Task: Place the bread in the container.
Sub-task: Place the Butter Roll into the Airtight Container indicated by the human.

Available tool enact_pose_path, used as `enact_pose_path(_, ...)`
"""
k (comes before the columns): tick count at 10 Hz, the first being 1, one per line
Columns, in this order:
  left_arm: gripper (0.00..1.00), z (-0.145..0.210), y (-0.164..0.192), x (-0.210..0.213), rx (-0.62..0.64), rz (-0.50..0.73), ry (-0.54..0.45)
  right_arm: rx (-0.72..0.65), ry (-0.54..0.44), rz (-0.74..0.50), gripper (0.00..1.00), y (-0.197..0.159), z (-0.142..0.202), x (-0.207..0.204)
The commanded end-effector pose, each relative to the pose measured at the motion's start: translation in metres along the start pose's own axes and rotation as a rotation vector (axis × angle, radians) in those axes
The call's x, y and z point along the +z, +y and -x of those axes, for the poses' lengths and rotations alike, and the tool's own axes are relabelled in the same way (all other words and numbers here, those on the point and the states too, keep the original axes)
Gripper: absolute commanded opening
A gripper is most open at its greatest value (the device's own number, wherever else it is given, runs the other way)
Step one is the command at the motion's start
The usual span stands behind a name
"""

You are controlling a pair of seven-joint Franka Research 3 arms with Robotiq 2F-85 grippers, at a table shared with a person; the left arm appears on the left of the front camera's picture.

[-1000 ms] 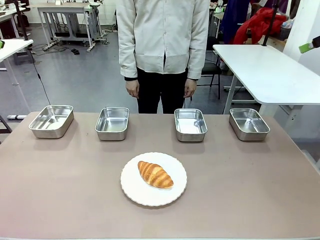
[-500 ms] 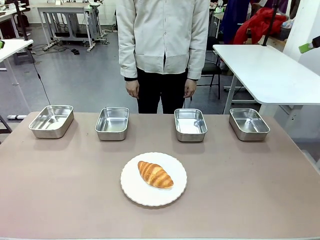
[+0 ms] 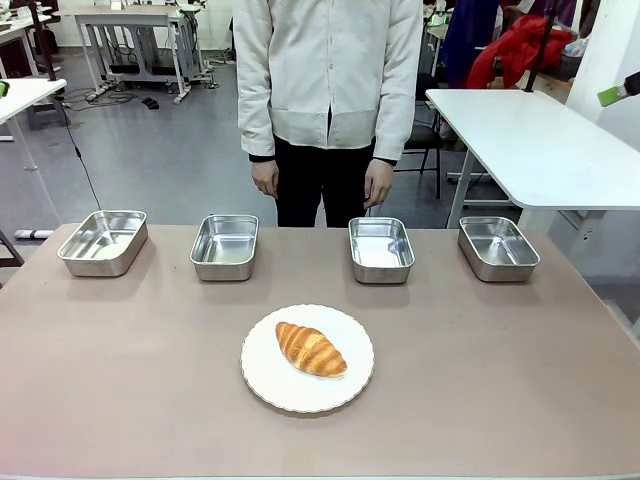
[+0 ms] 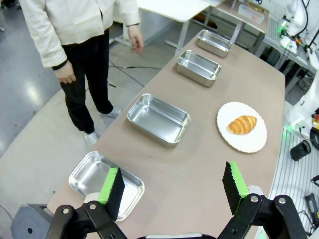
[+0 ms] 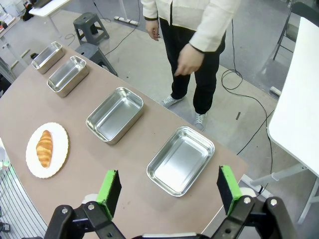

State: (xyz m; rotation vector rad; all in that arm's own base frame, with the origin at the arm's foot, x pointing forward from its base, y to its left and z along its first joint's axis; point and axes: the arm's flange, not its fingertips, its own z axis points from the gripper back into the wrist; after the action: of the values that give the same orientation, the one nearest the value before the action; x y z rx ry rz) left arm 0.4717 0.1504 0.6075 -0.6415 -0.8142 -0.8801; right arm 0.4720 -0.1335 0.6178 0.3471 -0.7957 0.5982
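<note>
The bread [image 3: 311,349], a golden-brown croissant, lies on a round white plate [image 3: 262,380] at the middle of the table's near side. Several alike steel containers stand in a row along the far edge, among them one left of centre [image 3: 224,246] and one right of centre [image 3: 381,249]. From high over the left end, my left gripper [image 4: 173,184] is open and holds nothing; the bread [image 4: 242,124] lies far beyond it. High over the right end, my right gripper [image 5: 169,191] is also open and bare, with the bread [image 5: 44,147] far off.
A person in a pale jacket [image 3: 328,70] stands at the far edge, hands [image 3: 378,184] hanging by the sides. The outer pans [image 3: 103,241] [image 3: 498,247] sit near the far corners. A white table [image 3: 540,140] stands behind on the right.
The person's hand on the picture's right has swung slightly forward. The bread, plate and pans have not moved.
</note>
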Motion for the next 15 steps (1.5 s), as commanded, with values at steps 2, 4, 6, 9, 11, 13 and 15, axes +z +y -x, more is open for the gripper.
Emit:
enact_pose_path(2,1.00,-0.0004,-0.0004,0.0001,-0.001,0.000,0.000,0.000,-0.009,-0.006,1.00,0.0007,-0.0014,-0.0001)
enact_pose_path(4,1.00,-0.0004,-0.0004,0.0001,-0.001,0.000,0.000,0.000,-0.009,-0.006,1.00,0.0007,-0.0014,-0.0001)
enact_pose_path(6,1.00,-0.0004,-0.0004,0.0001,-0.001,0.000,0.000,0.000,-0.009,-0.006,1.00,0.0007,-0.0014,-0.0001)
enact_pose_path(9,1.00,-0.0004,-0.0004,0.0001,-0.001,0.000,0.000,0.000,-0.009,-0.006,1.00,0.0007,-0.0014,-0.0001)
enact_pose_path(11,1.00,-0.0004,-0.0004,0.0001,-0.001,0.000,0.000,0.000,-0.009,-0.006,1.00,0.0007,-0.0014,-0.0001)
enact_pose_path(13,1.00,-0.0004,-0.0004,0.0001,-0.001,0.000,0.000,0.000,-0.009,-0.006,1.00,0.0007,-0.0014,-0.0001)
enact_pose_path(15,1.00,-0.0004,-0.0004,0.0001,-0.001,0.000,0.000,0.000,-0.009,-0.006,1.00,0.0007,-0.0014,-0.0001)
